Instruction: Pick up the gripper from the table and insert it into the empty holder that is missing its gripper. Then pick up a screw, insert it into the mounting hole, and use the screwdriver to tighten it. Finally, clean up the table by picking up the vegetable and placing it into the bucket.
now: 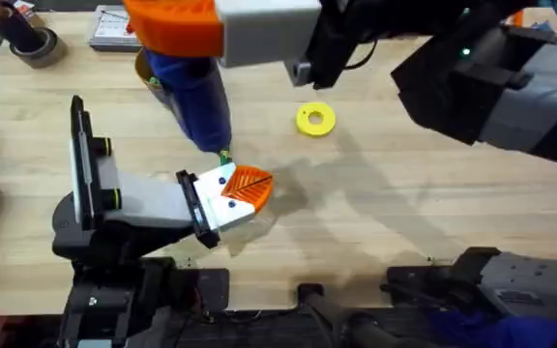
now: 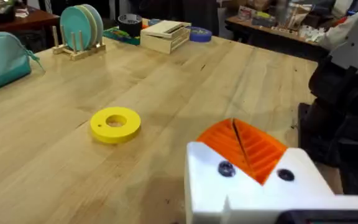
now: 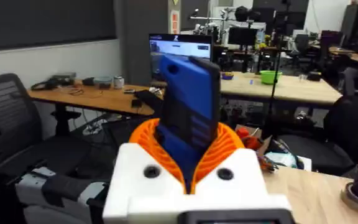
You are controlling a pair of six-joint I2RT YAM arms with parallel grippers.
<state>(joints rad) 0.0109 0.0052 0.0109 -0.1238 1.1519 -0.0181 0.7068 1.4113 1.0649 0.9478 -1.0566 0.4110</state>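
right gripper (image 3: 188, 165) clamps screwdriver (image 1: 196, 97), tip at orange gripper (image 1: 248, 186); left grip state unclear.

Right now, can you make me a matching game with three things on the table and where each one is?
Things:
1. blue screwdriver
2. yellow ring
3. orange gripper

Places:
A. lying flat on the bare wood, alone
B. sitting in the white holder at the tip of the grey arm
C. clamped between the right gripper's orange pads, tip pointing down at the holder

Pairs: 1-C, 2-A, 3-B
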